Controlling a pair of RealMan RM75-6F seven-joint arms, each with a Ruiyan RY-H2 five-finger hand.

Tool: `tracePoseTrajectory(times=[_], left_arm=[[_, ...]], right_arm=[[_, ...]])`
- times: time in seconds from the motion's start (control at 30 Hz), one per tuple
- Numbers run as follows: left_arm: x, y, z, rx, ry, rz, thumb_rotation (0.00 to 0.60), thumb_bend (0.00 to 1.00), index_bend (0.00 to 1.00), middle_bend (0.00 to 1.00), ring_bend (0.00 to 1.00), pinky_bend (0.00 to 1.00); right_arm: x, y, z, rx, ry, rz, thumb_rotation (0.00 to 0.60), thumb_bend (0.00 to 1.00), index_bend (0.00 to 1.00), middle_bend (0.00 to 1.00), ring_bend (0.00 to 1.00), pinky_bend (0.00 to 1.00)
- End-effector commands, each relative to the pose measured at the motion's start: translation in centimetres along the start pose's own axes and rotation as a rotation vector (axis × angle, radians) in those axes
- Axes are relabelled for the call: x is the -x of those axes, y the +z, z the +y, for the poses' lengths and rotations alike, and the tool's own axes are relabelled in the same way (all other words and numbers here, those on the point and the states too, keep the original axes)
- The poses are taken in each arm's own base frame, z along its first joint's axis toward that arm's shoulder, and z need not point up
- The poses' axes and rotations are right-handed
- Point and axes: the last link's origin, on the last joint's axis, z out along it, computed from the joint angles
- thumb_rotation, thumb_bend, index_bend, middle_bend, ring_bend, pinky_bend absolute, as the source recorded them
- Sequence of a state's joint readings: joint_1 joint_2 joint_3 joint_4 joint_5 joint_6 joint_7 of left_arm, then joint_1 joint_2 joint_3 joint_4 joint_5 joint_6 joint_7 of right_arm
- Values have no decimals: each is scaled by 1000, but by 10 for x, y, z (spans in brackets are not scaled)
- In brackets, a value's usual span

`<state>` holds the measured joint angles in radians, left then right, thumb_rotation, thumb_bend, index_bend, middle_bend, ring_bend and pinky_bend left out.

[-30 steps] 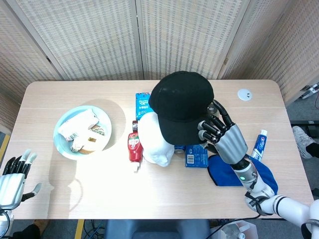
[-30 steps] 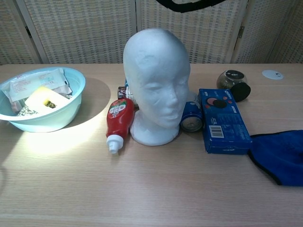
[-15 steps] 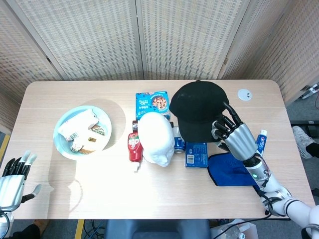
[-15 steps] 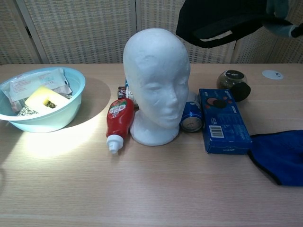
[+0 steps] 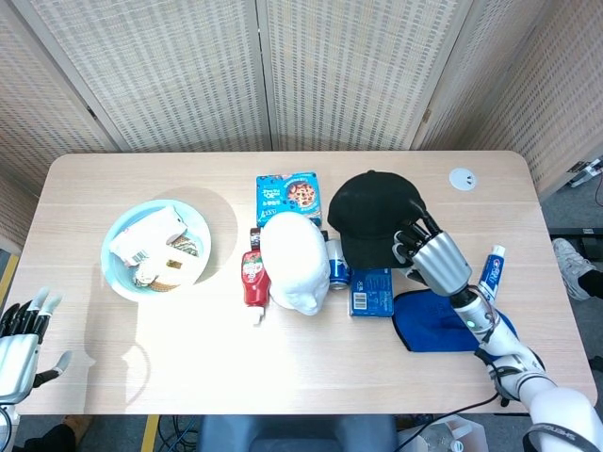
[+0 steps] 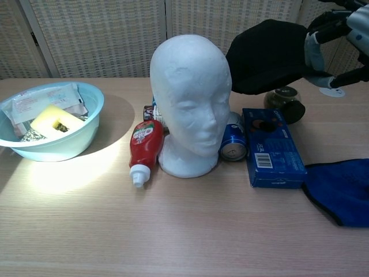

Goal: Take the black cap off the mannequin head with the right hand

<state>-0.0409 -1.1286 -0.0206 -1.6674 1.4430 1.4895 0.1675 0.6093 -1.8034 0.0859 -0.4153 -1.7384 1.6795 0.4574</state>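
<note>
The white mannequin head (image 5: 296, 274) (image 6: 191, 109) stands bare at the table's middle. My right hand (image 5: 431, 261) (image 6: 340, 36) holds the black cap (image 5: 374, 217) (image 6: 267, 56) by its brim, in the air to the right of the head and above the blue box (image 5: 370, 292) (image 6: 271, 147). The cap is clear of the head. My left hand (image 5: 21, 339) hangs off the table's front left corner, fingers apart, holding nothing.
A light blue bowl (image 5: 121, 276) (image 6: 86, 124) with packets sits at left. A red bottle (image 5: 253, 280) (image 6: 144, 148), a blue can (image 6: 233, 145), a dark jar (image 6: 285, 104), a cookie box (image 5: 287, 193), a blue cloth (image 5: 443, 327) (image 6: 343, 190) and a toothpaste tube (image 5: 491, 271) lie around the head.
My right hand has carried the cap off the head, rightward and then lower, so it now shows fully in the chest view. The left hand has slid slightly down the frame.
</note>
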Motion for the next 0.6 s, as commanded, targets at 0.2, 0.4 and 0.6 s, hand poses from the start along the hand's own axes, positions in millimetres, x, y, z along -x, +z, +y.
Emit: tracePoseTrajectory(times=[0.2, 0.4, 0.6], left_arm=[[0, 0, 1, 3, 4, -3, 600, 246, 39, 14, 79, 28], [-1, -1, -2, -10, 2, -2, 600, 246, 38, 14, 79, 28], [1, 0, 0, 2, 4, -13, 600, 246, 39, 14, 79, 28]], right_arm=[[29, -4, -10, 22, 31, -85, 600, 497, 1000, 568, 321, 73], [34, -14, -12, 49, 56, -98, 600, 367, 941, 487, 314, 73], [39, -25, -11, 128, 44, -116, 600, 0, 575, 293, 149, 73]])
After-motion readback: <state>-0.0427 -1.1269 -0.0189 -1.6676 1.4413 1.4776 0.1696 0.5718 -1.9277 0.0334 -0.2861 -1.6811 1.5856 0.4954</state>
